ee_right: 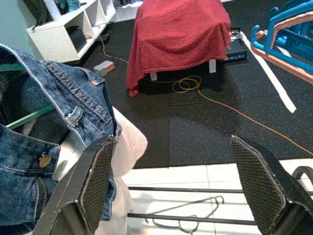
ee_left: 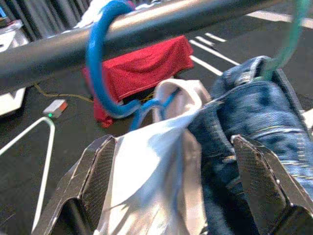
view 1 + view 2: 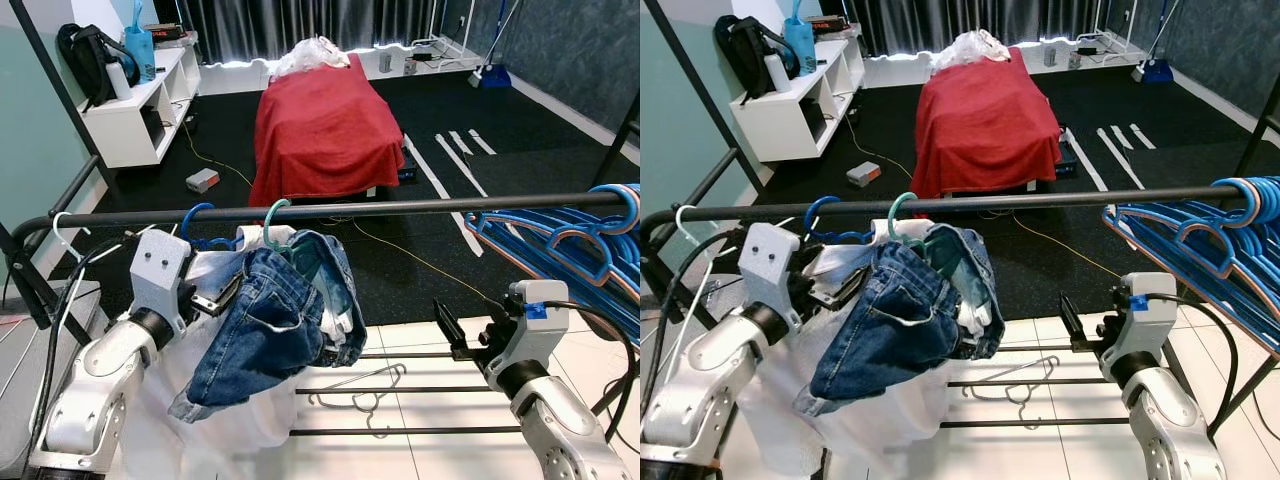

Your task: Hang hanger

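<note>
So the dark rail (image 3: 400, 208) runs straight across from 9 to 3 o'clock, and the teal hanger (image 3: 276, 222) with the jeans (image 3: 275, 325) on it hangs just left of the middle, hook over the rail and opening toward 3 o'clock. Its long axis looks turned toward the camera rather than square to the rail, though the denim bunches over most of it so it's hard to be sure. Right beside it at 9 o'clock sits a blue hanger (image 3: 196, 222) carrying a white garment (image 3: 215, 290), hook also over the rail, and the two pieces of clothing press against each other. The left gripper (image 2: 171, 166) is up by those clothes with its fingers spread wide, white cloth and denim sitting in the gap between them, not pinched. The right gripper (image 1: 173, 186) is over at about 4 o'clock, below the rail, also wide open and holding nothing. A bunch of blue hangers (image 3: 570, 245) hangs at the 3 o'clock end of the rail. A bare wire hanger (image 3: 365, 385) lies flat on the lower rods of the rack. Further back at 12 o'clock there's a bed with a red cover (image 3: 325, 125), and a white shelf (image 3: 135, 105) at 10 o'clock.
</note>
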Tool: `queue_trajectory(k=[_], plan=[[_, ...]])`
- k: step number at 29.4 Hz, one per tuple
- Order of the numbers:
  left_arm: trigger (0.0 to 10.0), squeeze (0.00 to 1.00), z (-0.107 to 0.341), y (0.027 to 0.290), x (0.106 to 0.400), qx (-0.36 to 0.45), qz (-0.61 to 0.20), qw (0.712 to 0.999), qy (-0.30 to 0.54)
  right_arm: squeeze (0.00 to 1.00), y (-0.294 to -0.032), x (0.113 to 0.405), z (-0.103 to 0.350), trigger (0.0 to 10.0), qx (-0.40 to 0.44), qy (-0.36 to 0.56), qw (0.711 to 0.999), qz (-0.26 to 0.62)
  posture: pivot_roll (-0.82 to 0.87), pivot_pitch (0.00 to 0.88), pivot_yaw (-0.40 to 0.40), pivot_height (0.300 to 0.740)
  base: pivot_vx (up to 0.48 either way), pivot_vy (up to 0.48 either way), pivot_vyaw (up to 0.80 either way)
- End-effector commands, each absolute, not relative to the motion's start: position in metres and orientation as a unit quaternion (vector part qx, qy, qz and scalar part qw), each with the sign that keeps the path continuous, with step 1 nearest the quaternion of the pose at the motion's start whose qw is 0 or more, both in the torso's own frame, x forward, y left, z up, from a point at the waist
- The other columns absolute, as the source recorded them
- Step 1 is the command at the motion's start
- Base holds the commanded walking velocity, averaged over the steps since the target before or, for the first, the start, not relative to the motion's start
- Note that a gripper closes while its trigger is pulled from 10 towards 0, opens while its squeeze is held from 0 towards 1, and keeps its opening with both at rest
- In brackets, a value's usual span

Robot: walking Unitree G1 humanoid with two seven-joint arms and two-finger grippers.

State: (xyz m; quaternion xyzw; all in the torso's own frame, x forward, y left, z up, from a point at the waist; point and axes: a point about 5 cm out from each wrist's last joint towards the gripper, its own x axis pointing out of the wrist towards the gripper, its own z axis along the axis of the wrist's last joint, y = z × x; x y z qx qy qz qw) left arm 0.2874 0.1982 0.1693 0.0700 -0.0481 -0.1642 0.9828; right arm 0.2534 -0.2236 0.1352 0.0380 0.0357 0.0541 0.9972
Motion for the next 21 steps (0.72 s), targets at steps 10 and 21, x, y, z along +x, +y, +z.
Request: queue_trajectory(k=[10,21], plan=[[10.0,0.0,0.152,0.201,0.292,0.056,-0.134,0.989,-0.003,0.0,-0.219,0.253,0.135,10.0,0.049,0.037,0.997,0.055,-0.16,0.056,0.07,0.736,0.0,0.0,0.0],[9.1,0.0,0.135,0.192,0.29,0.06,-0.163,0.983,0.052,0.0,-0.219,0.252,0.135,10.0,0.051,0.037,0.997,0.053,-0.16,0.058,0.071,0.736,0.0,0.0,0.0]])
